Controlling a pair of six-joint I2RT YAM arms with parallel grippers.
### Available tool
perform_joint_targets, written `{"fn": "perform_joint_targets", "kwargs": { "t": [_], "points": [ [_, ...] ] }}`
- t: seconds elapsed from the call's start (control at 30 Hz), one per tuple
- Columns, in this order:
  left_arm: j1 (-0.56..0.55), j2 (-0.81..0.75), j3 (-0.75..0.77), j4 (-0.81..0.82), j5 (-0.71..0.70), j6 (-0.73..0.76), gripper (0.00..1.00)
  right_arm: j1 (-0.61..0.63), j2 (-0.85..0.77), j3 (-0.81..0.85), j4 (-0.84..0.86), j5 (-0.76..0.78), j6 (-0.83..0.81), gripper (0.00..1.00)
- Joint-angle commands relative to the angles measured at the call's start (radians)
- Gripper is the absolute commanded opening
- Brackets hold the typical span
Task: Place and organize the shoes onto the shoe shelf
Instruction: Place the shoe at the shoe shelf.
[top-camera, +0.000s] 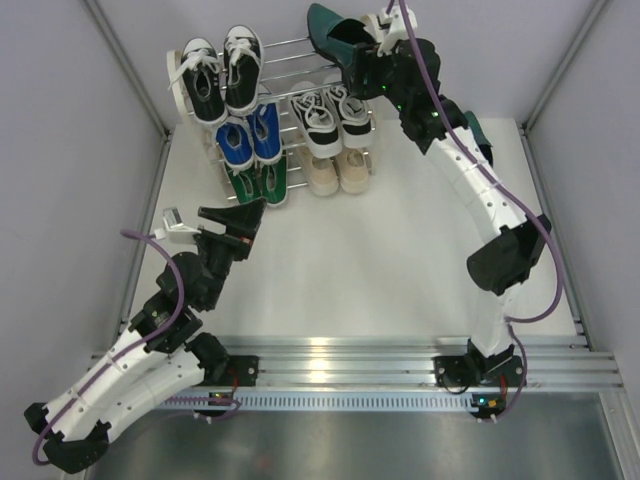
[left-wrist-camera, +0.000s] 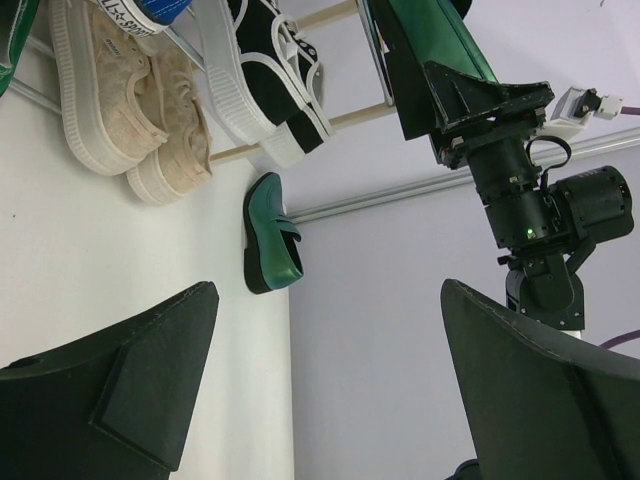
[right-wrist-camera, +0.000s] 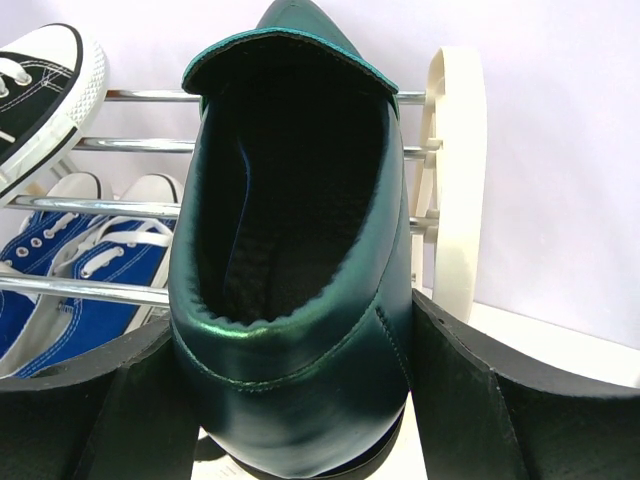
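Closing in on the finish at the shoe shelf. Already up on the chrome rods: black-and-white sneakers at the top left, a second black-and-white pair lower on the right, the blue pair to the left of those, then the green pair and the beige pair lowest and nearest. Gripping the glossy dark green dress shoe by the heel with the right hand, toe aimed over the right half of the top tier, close beside the cream side panel; raised above the rods and, as far as can be judged, not yet resting on them. Left to collect: the matching dress shoe, lying on the table to the right of the shelf near the back edge, partly hidden behind the right arm and well apart from either hand. Hovering with the left hand spread wide and holding nothing, high over the table just in front of the green pair. By this count, ten of twelve shoes shelved, one in the air, one on the table, with seemingly enough room for both in the vacant top-right slot. Likely remaining: setting this shoe down, letting go, fetching its mate and lining it up alongside.
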Motion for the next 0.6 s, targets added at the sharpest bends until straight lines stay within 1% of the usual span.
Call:
{"fn": "perform_joint_targets", "kwargs": {
  "t": [0.0,0.03,0.1,0.13,0.2,0.23,0.3,0.33,0.4,0.43,0.47,0.57],
  "points": [
    [-0.002,-0.004,0.003,0.022,-0.007,-0.011,0.98,0.019,-0.041,0.024,0.177,0.026,0.02,0.19],
    [-0.002,-0.004,0.005,0.022,-0.005,-0.011,0.98,0.019,-0.05,0.021,0.177,0.023,0.017,0.27],
    [-0.002,0.003,0.008,0.025,-0.002,-0.009,0.98,0.019,-0.061,0.004,0.18,0.003,0.008,0.35],
    [-0.002,0.005,0.012,0.025,0.001,-0.009,0.98,0.019,-0.072,0.0,0.181,-0.003,0.001,0.43],
    [-0.002,0.008,0.015,0.028,0.004,-0.006,0.98,0.019,-0.087,-0.016,0.186,-0.018,0.0,0.51],
    [-0.002,0.009,0.015,0.027,0.007,-0.006,0.98,0.019,-0.103,-0.022,0.187,-0.025,-0.003,0.59],
    [-0.002,0.009,0.021,0.027,0.015,-0.003,0.98,0.02,-0.121,-0.039,0.191,-0.035,-0.006,0.68],
    [-0.002,0.012,0.023,0.027,0.02,-0.001,0.98,0.019,-0.141,-0.045,0.195,-0.034,-0.012,0.76],
    [-0.002,0.014,0.024,0.027,0.026,0.0,0.98,0.02,-0.159,-0.063,0.198,-0.031,-0.019,0.85],
    [-0.002,0.016,0.026,0.03,0.027,0.0,0.98,0.019,-0.175,-0.068,0.198,-0.029,-0.025,0.97],
    [-0.002,0.016,0.028,0.03,0.033,0.002,0.98,0.02,-0.182,-0.08,0.2,-0.026,-0.026,0.99],
    [-0.002,0.019,0.031,0.03,0.043,0.003,0.98,0.017,-0.207,-0.106,0.195,-0.028,-0.034,0.99]
  ]
}}
